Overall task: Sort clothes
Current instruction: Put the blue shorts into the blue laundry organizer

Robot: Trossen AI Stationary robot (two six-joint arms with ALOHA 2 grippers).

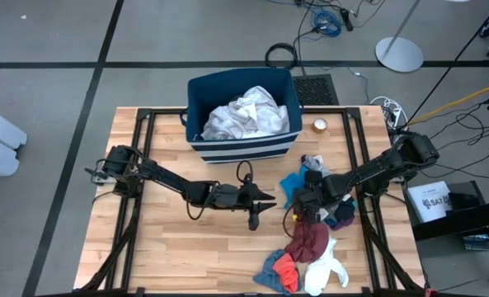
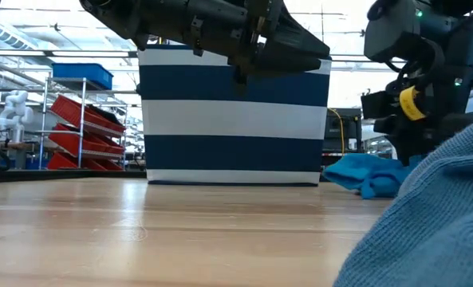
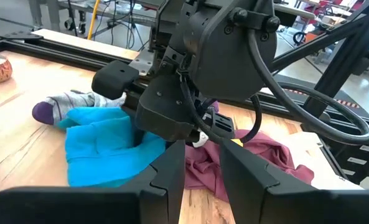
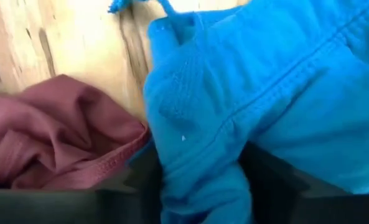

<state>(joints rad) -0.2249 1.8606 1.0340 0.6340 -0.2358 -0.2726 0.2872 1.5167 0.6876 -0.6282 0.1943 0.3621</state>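
The clothes lie in a pile on the table's right half: a teal garment point(image 1: 293, 183), a maroon one point(image 1: 310, 239), red point(image 1: 287, 266), blue-grey point(image 1: 269, 276) and white point(image 1: 325, 272) pieces, and a grey sock with a purple toe point(image 3: 53, 111). My right gripper point(image 1: 303, 205) stands over the pile, pointing steeply down, closing on the teal garment point(image 4: 246, 93). Left of the pile, at mid-table, my left gripper point(image 1: 260, 210) hangs above the wood. It is open with nothing between its fingers point(image 3: 168, 177) and faces the right gripper. My right gripper has a bunched fold of the teal garment point(image 4: 200, 180) between its two fingers, near the edge that lies against the maroon garment point(image 4: 66, 137). It comes from above, pointing steeply down. The teal garment rests on the table; how many layers are being caught I cannot tell.
A navy bin with white stripes point(image 1: 242, 147) stands at the far middle, with a white garment point(image 1: 246, 115) inside. A small round brown dish point(image 1: 320, 125) sits right of the bin. Black frame rails point(image 1: 145, 165) run along the table's sides. Bare wood point(image 1: 195, 247) lies near the front left.
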